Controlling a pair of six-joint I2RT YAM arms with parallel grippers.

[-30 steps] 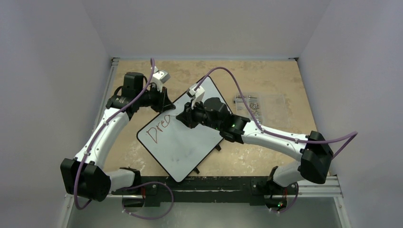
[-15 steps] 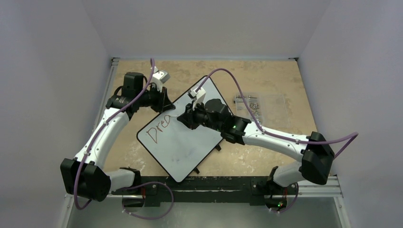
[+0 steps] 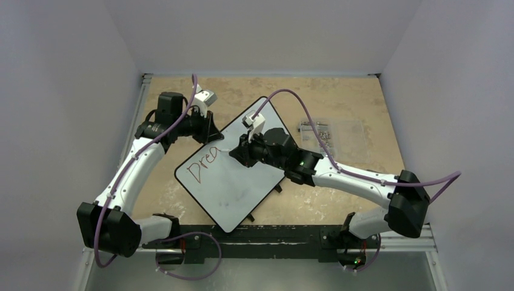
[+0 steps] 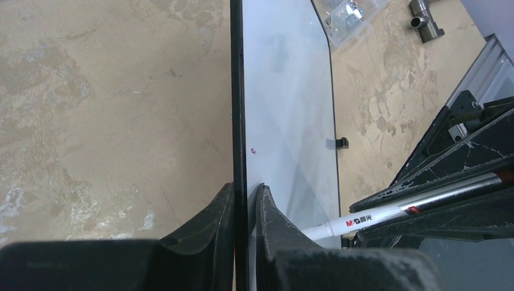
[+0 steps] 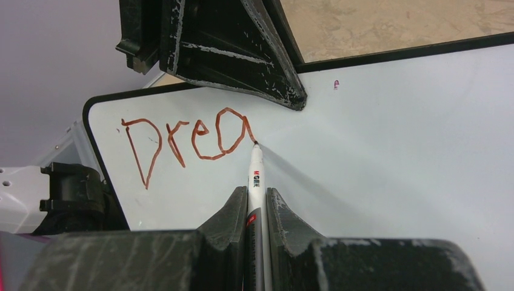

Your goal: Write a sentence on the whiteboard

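The whiteboard (image 3: pixel 233 182) lies tilted on the table, with red letters "Drea" (image 5: pixel 182 142) written near its far-left corner. My left gripper (image 4: pixel 245 191) is shut on the whiteboard's far-left edge (image 4: pixel 238 91) and also shows in the top view (image 3: pixel 212 128). My right gripper (image 5: pixel 256 197) is shut on a white marker (image 5: pixel 254 176), its tip touching the board at the end of the "a". The right gripper also shows in the top view (image 3: pixel 237 150) over the board. The marker also shows in the left wrist view (image 4: pixel 363 217).
A small clear compartment box (image 3: pixel 330 133) with small parts sits on the tan table to the right of the board. Black feet (image 3: pixel 277 188) stick out under the board's right edge. A metal rail (image 3: pixel 279 239) runs along the near edge.
The right gripper has shifted slightly right along the board with the marker, finishing the "a". The left arm has not moved.
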